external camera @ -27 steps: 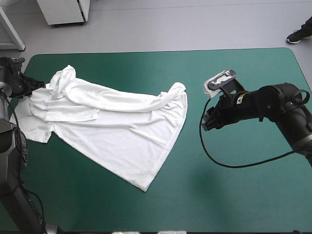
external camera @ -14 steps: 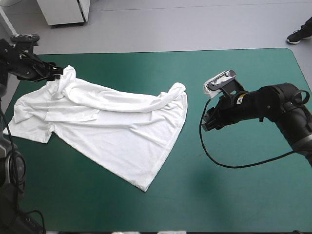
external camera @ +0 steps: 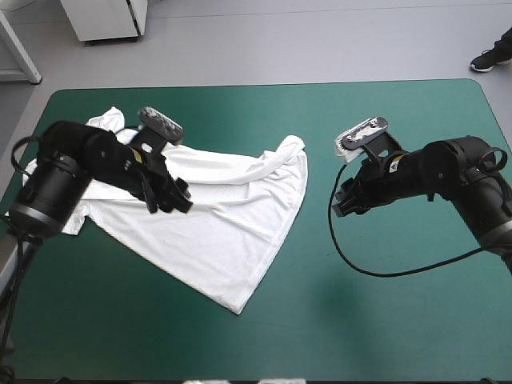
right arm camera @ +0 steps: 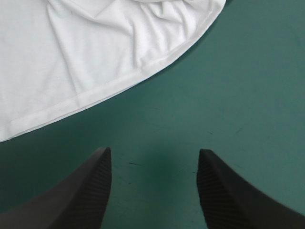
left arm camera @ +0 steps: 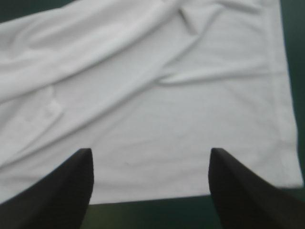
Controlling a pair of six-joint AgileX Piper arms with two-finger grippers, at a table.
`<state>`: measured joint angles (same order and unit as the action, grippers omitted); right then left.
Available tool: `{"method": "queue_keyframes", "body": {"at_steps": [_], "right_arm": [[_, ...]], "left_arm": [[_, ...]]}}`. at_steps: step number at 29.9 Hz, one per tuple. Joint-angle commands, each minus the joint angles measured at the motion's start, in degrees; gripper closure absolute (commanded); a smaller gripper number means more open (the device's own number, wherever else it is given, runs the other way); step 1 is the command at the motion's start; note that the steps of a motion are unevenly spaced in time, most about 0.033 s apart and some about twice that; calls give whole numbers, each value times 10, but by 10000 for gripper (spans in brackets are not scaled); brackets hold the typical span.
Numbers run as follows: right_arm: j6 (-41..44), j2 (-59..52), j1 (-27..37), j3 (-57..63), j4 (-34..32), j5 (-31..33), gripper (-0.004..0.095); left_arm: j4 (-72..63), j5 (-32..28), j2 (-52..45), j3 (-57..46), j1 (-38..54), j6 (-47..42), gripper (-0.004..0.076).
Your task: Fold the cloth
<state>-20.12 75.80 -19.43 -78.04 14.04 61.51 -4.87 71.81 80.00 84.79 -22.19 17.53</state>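
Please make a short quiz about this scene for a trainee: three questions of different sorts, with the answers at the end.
1. True or false: the left hand is shut on the T-shirt.
2. What lies directly under the right hand? A: the T-shirt. B: the bare teal-green cover. C: a brown box.
3. Fill in: the hand that hangs over the T-shirt is the ____ one.

Key
1. False: it is open above the T-shirt.
2. B.
3. Left.
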Motion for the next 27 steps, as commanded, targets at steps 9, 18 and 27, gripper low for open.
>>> {"method": "queue_keyframes", "body": {"at_steps": [9,18,27], "right_arm": [[15,-14,-2,-14,-40,-11,401],[20,-14,-2,-14,-50,-11,401],[20,-14,-2,-14,-51,-13,401]], "left_arm": [[-4,-29,-39,-172,-166,-33,220],[-13,-110,-37,-247,-284,-32,220],[-27,-176,-10,-293,-292,-16,220]]}}
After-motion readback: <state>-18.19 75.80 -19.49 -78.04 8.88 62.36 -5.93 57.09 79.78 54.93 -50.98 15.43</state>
